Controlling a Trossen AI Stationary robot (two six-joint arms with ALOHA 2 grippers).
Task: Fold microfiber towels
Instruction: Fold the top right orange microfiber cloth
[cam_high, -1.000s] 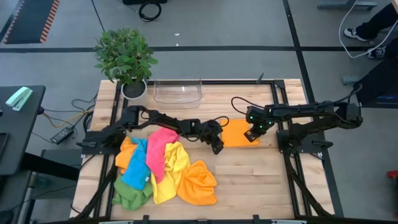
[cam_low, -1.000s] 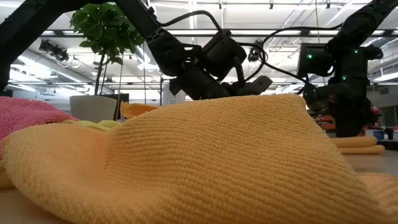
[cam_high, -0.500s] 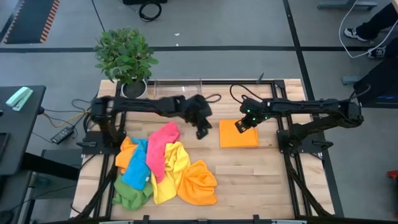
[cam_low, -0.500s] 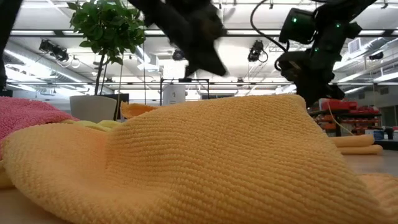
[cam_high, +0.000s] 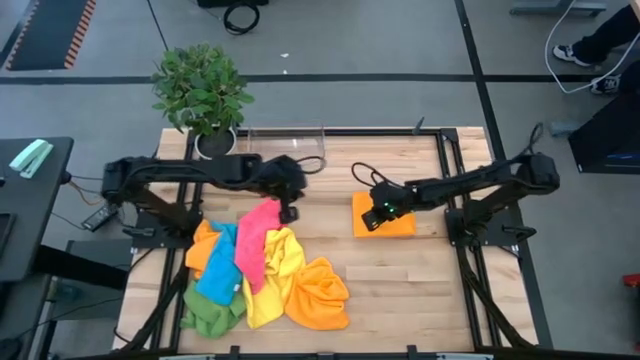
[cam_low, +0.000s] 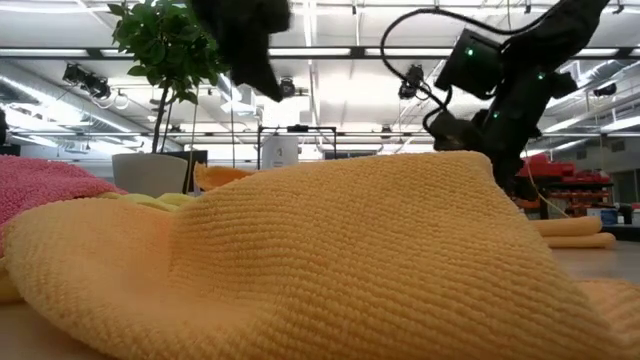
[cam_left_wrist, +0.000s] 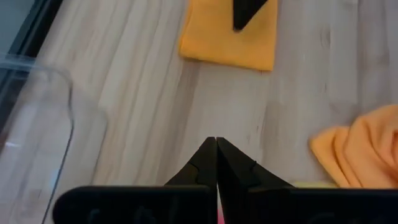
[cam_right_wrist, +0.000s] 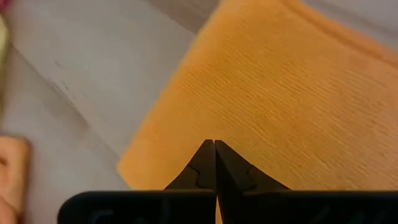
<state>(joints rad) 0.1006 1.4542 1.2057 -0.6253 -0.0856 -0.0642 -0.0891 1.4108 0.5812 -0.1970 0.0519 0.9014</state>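
A folded orange towel (cam_high: 392, 216) lies flat on the table right of centre. It also shows in the right wrist view (cam_right_wrist: 273, 93) and the left wrist view (cam_left_wrist: 230, 34). My right gripper (cam_high: 367, 222) is shut over the towel's near left corner (cam_right_wrist: 214, 144). A loose pile of towels (cam_high: 260, 270) in orange, blue, pink, yellow and green lies at the near left. My left gripper (cam_high: 290, 212) is shut and empty, raised above the far end of the pink towel (cam_high: 262, 228). A loose orange towel (cam_low: 300, 260) fills much of the low view. My right gripper's shut fingers point down at the folded orange towel near its near left corner (cam_right_wrist: 186, 143). I cannot tell whether the tips touch the cloth. The towel lies flat on the table.
A clear plastic tray (cam_high: 285, 146) stands at the far edge, next to a potted plant (cam_high: 200, 90) at the far left. Bare wood (cam_high: 400, 280) lies near of the folded towel. Black frame rails (cam_high: 455, 200) run along both sides of the table.
My left gripper has left the folded orange towel and swung toward the table's left, rising to above the pink towel's far end. My right gripper has moved across the folded towel toward the table's left, to its near left corner. The folded towel stays flat.
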